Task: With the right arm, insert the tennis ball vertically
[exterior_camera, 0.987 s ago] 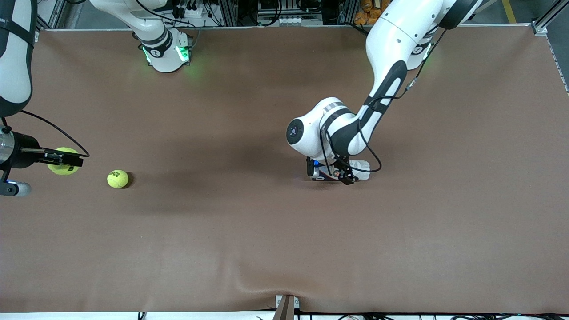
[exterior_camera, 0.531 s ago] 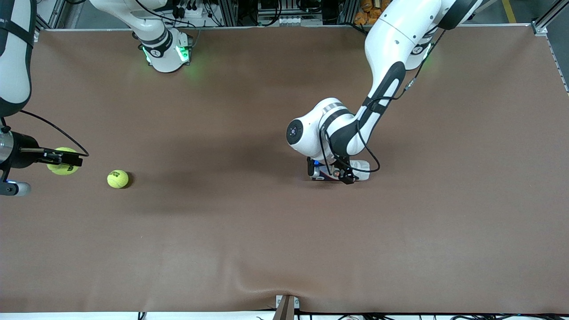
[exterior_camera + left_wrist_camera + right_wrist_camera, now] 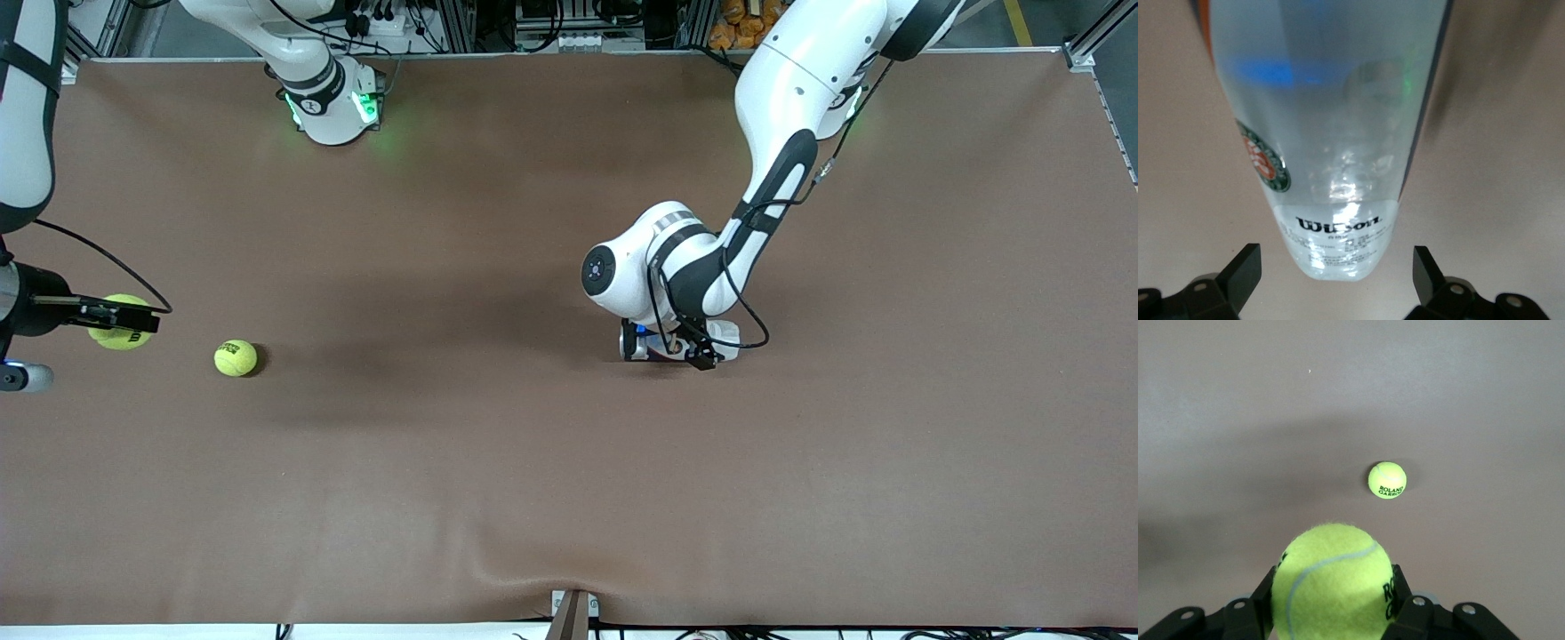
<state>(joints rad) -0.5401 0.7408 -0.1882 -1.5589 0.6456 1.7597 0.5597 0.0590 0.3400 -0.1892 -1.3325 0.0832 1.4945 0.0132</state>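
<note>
- Two tennis balls in play: one tennis ball (image 3: 114, 334) is clamped in the right gripper (image 3: 120, 320), up in the air over the right arm's end of the brown table (image 3: 498, 480).
- second ball (image 3: 236, 357) just sits on the table nearby, not touching anything.
- left gripper (image 3: 669, 347) is down low mid-table, fingers (image 3: 1238, 277) spread wide on either side of a clear Wilson ball can (image 3: 1331, 133) lying there, not squeezing it.
</note>
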